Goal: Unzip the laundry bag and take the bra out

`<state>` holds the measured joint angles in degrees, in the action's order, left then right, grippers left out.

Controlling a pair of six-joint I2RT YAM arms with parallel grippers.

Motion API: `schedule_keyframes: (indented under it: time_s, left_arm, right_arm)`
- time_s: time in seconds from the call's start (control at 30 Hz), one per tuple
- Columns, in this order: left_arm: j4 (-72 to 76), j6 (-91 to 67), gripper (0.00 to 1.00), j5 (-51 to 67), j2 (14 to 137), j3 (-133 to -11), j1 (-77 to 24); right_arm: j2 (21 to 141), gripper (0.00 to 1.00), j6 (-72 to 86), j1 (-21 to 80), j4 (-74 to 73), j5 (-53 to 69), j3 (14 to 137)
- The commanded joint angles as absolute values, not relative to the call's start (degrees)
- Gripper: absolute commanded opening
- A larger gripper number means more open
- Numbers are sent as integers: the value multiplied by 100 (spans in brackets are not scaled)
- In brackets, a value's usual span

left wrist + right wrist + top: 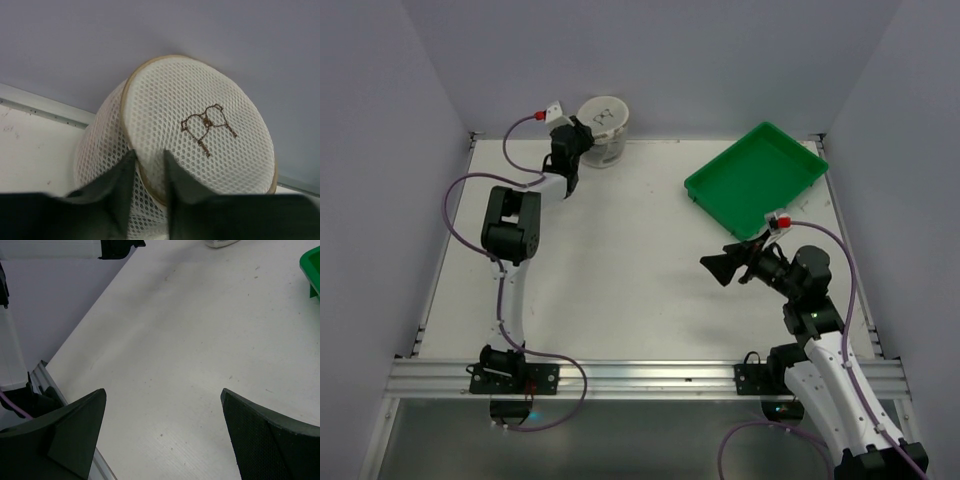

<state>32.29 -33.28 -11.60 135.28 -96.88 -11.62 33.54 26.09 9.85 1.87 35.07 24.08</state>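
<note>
The laundry bag (pixel 603 128) is a round white mesh cylinder at the table's far edge, tilted so its round face with a small bra drawing shows. In the left wrist view the laundry bag (pixel 200 130) fills the middle of the frame. My left gripper (pixel 582 140) is closing on the bag's near rim (pixel 149 161), one finger on the face, one on the side wall. My right gripper (pixel 722 268) is open and empty above the table's right half; its fingers (pixel 75 430) frame bare table. The bra is hidden.
A green rectangular tray (pixel 757 178) lies at the back right, its corner in the right wrist view (pixel 312 270). The grey back wall stands right behind the bag. A metal rail (pixel 640 378) runs along the near edge.
</note>
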Motion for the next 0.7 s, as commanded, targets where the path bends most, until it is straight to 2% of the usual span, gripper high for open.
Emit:
schedule_keyframes:
  time_s: [0.0,0.1,0.33,0.5,0.67]
  left_arm:
    - [3727,-3103,19,-1064,13465,-9844,-1064]
    - [3674,-3094,0,-687,13202,-9547,-1011]
    - [3333,-2804,0,473,12227,-8790,-1011]
    - [3034,-3119,0,1492,11199,-7895,-1089]
    - [2541,-3225,0,2003,10076,-7173,-1379]
  right_arm:
    - [3375,99,2461,1002,431,3726,2522]
    - [3375,99,2443,1011,396,3814,2558]
    - [3121,99,2417,1011,71,4034,2698]
    - [2743,99,2391,1019,-263,3999,2786]
    - [2435,99,2373,1028,-553,3981,2804]
